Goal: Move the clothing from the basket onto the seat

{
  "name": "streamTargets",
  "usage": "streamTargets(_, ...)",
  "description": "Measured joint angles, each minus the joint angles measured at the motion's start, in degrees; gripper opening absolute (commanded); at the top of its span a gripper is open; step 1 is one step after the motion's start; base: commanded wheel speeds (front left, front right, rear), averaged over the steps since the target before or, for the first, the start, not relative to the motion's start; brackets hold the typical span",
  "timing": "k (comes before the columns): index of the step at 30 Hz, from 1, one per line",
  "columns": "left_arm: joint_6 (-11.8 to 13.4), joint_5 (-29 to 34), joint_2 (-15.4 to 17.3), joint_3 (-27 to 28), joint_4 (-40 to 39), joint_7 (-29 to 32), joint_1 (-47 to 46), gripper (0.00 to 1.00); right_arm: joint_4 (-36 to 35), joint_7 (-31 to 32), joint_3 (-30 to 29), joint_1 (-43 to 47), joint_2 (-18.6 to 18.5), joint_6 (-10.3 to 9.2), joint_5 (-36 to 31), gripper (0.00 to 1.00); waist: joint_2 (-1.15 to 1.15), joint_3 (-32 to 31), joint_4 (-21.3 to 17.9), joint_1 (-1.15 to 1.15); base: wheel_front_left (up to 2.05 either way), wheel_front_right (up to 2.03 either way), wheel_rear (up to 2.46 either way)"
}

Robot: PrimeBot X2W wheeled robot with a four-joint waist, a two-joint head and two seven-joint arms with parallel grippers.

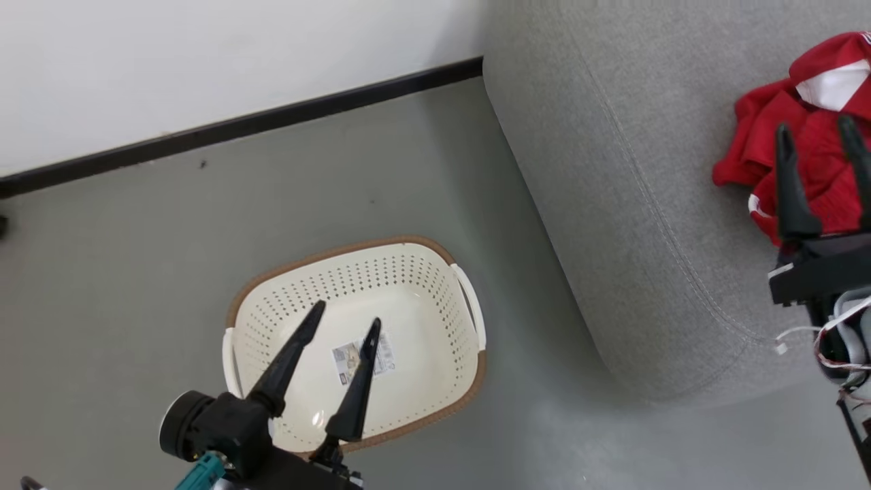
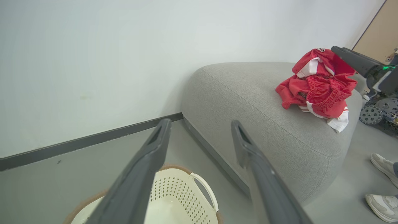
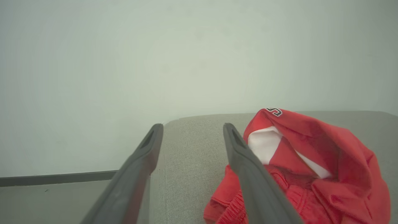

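Head: basket (image 1: 422,272) on floor (image 1: 136,238), left gripper (image 1: 348,313) above it, fingers wide; clothing (image 1: 755,143) heaped on seat (image 1: 612,170), right gripper (image 1: 815,124) over it, fingers wide. Left wrist: clothing at seat's far end. Right wrist: clothing beside one finger.

Soft, even light lies over everything I see, with no hard shadows, only a faint dark band on the floor (image 1: 408,170) along the seat's (image 1: 612,170) near edge. A small glint sits on the basket's (image 1: 408,279) bottom. My right wrist view is hazy and greenish, the wall (image 3: 186,62) washed out. The fingers (image 3: 248,174) of my right pincer (image 3: 192,125) blur toward the bottom. The wide lens swells my left pincer (image 2: 200,123) likewise.
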Motion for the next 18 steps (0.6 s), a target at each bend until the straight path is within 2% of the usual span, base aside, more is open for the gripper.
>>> streamTargets(6, 2.6, -0.2, -1.5, 2.3, 3.0, -1.6, 0.1, 1.0, -1.2, 0.0, 2.3, 2.3, 2.4, 0.34, -1.7, 1.0, 0.0, -2.9, 2.5, 0.0, 0.0, 0.0, 0.0)
streamTargets(18, 3.1, -3.0, -2.8, 7.0, 10.2, -4.1, 0.0, 1.0, -0.8, 0.0, 4.7, 9.3, 5.6, 0.98, -3.0, 1.0, 0.0, -7.4, 9.6, 0.01, 0.0, 0.0, 0.0)
